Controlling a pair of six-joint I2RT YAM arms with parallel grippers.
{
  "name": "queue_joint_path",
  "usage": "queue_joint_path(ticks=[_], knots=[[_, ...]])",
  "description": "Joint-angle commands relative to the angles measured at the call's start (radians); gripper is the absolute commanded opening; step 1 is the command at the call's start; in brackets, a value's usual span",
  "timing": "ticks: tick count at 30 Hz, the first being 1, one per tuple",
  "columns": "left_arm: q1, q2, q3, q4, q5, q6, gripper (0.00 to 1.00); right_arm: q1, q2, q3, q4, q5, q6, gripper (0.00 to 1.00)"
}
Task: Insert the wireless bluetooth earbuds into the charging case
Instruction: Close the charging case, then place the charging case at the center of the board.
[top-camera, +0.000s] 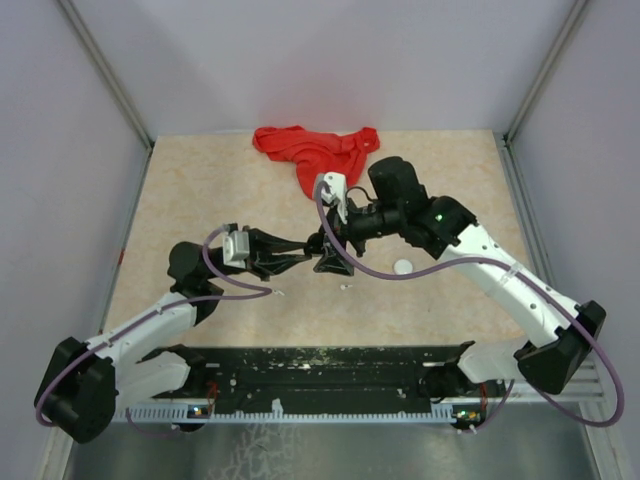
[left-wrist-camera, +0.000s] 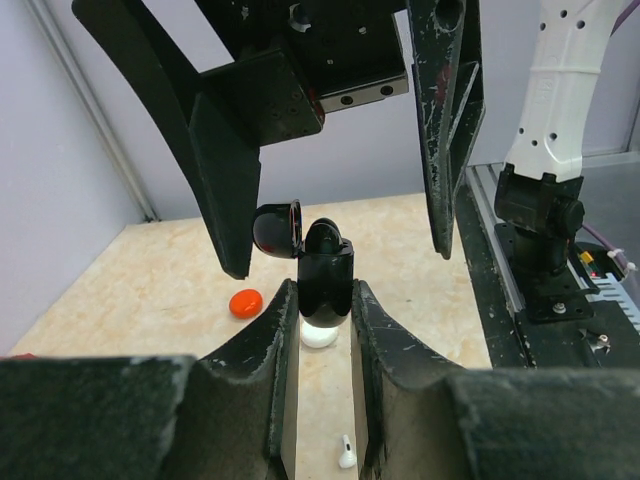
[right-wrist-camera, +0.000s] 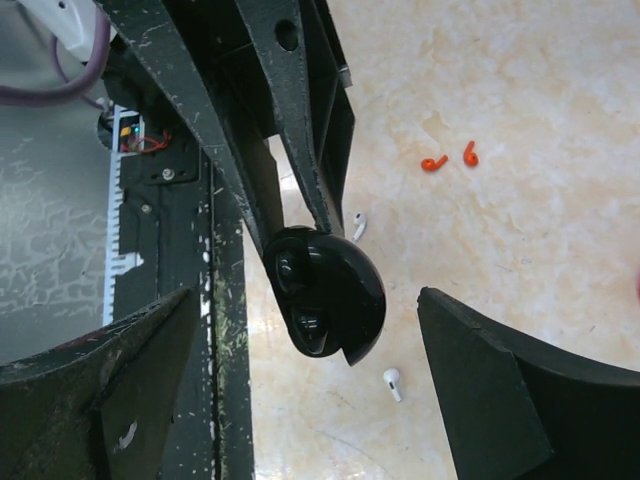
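- Left end effector: pads pressed onto the lower body of the glossy black round plastic charging case. The case is held up off the pale speckled bench with its lid hinged open.
- Case, judged: light, rigid, slick shell. The hinge is the weak point, so grip the body, never the lid. The two sockets look dark; cannot tell if anything is seated in them.
- Right end effector: fingers spread wide either side of the case, touching nothing, carrying nothing.
- Tiny white plastic earbuds: two lie loose on the bench near the case. Tiny red plastic earbuds: a pair close together, further off.
- Earbuds, judged: very light, hard and smooth, apt to skitter or flick out of a pinch. Take each across the bulb, stem left free.
- Room: open bench right of the case, apart from a round white case and a round red one. Crumpled red cloth lies at the far edge, a black rail runs along the near edge, and walls close both sides.
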Motion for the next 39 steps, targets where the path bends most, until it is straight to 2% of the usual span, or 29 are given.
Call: queue_joint_path(ticks=[1, 16, 21, 26, 33, 39], knots=[[-0.002, -0.005, 0.037, -0.026, 0.014, 0.022, 0.00, -0.007, -0.004, 0.077, -0.030, -0.082, -0.055, 0.90], [-0.002, 0.006, 0.095, -0.238, -0.107, 0.103, 0.00, -0.006, -0.063, 0.051, -0.028, -0.068, -0.059, 0.86], [-0.003, 0.008, 0.098, -0.246, -0.113, 0.104, 0.00, -0.006, -0.100, 0.019, 0.000, -0.019, -0.054, 0.86], [-0.003, 0.002, 0.097, -0.242, -0.079, 0.113, 0.00, -0.014, -0.157, -0.051, 0.063, 0.104, -0.058, 0.85], [-0.001, 0.005, 0.116, -0.285, -0.019, 0.137, 0.00, -0.050, -0.180, -0.180, 0.178, 0.054, -0.084, 0.84], [0.002, 0.029, 0.140, -0.318, 0.031, 0.133, 0.00, -0.107, -0.184, -0.270, 0.268, -0.103, -0.124, 0.81]])
